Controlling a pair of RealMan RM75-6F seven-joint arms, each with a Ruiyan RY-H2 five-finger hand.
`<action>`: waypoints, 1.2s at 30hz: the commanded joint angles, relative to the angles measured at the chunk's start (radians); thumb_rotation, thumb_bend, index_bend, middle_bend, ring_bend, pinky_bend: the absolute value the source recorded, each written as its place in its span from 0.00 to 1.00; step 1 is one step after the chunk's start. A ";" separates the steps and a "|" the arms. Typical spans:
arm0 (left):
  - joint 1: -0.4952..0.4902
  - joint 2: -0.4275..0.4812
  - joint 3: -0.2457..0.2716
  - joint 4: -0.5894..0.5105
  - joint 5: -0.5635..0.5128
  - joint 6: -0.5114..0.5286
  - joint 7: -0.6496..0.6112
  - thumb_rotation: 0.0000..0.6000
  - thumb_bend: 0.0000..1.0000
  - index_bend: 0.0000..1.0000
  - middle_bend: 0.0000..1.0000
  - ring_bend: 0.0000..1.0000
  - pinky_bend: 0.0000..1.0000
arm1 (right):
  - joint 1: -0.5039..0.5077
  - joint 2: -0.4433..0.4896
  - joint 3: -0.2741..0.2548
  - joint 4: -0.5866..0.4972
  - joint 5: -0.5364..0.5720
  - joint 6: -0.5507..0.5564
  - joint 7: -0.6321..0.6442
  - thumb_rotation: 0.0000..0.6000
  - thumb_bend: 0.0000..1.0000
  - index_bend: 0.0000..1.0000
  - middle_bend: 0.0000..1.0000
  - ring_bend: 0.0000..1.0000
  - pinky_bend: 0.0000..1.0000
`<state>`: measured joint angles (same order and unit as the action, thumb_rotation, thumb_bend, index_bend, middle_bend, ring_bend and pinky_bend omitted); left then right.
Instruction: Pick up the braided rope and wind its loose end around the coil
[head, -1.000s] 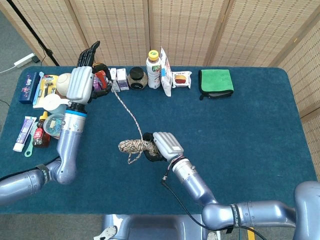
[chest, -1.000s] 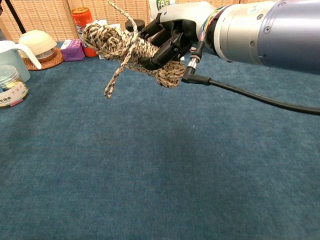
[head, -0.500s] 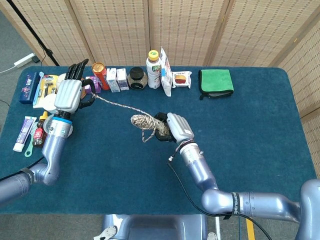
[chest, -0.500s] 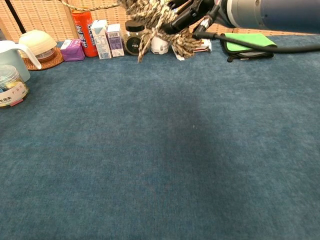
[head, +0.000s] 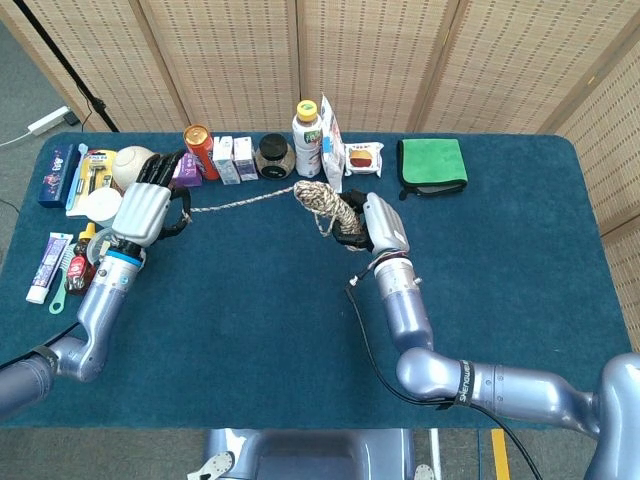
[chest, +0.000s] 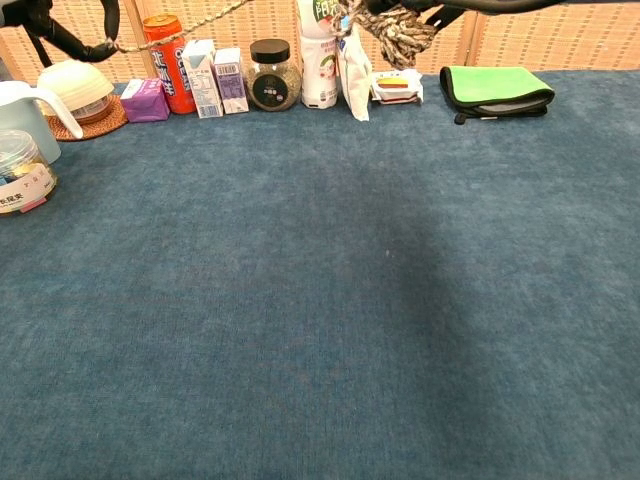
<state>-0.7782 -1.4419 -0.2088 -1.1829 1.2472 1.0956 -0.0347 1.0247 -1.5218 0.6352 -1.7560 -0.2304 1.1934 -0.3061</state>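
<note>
Winding is under way: the right robot hand (head: 372, 228) grips the braided rope's coil (head: 318, 203) above the tabletop's (head: 500, 260) far edge, while the left robot hand (head: 150, 207) pinches the loose end (head: 235, 204), stretched taut. Next, the left must circle the coil. Blue felt tabletop; wicker screens (head: 360, 60) behind.

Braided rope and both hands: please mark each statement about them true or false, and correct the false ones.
1. The right hand holds the rope coil above the table. True.
2. The left hand holds the loose end, stretched between the hands. True.
3. The coil lies flat on the green cloth. False: it is held up, left of the cloth.
4. The orange can lies tipped over. False: it stands upright.
</note>
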 joint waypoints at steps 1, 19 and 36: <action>0.012 -0.001 0.029 0.010 0.040 -0.001 0.000 1.00 0.37 0.81 0.00 0.00 0.00 | -0.004 -0.003 -0.001 0.017 0.007 0.005 0.007 1.00 0.88 0.66 0.64 0.45 0.66; 0.051 0.118 0.193 -0.175 0.260 -0.030 0.066 1.00 0.37 0.81 0.00 0.00 0.00 | 0.006 -0.039 -0.004 0.094 0.003 0.037 -0.010 1.00 0.88 0.66 0.64 0.45 0.66; 0.055 0.190 0.252 -0.321 0.367 -0.061 0.057 1.00 0.37 0.82 0.00 0.00 0.00 | -0.001 -0.058 -0.017 0.125 -0.010 0.023 -0.028 1.00 0.88 0.66 0.64 0.45 0.66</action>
<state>-0.7242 -1.2610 0.0335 -1.4922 1.6015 1.0395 0.0211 1.0242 -1.5790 0.6179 -1.6319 -0.2403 1.2171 -0.3335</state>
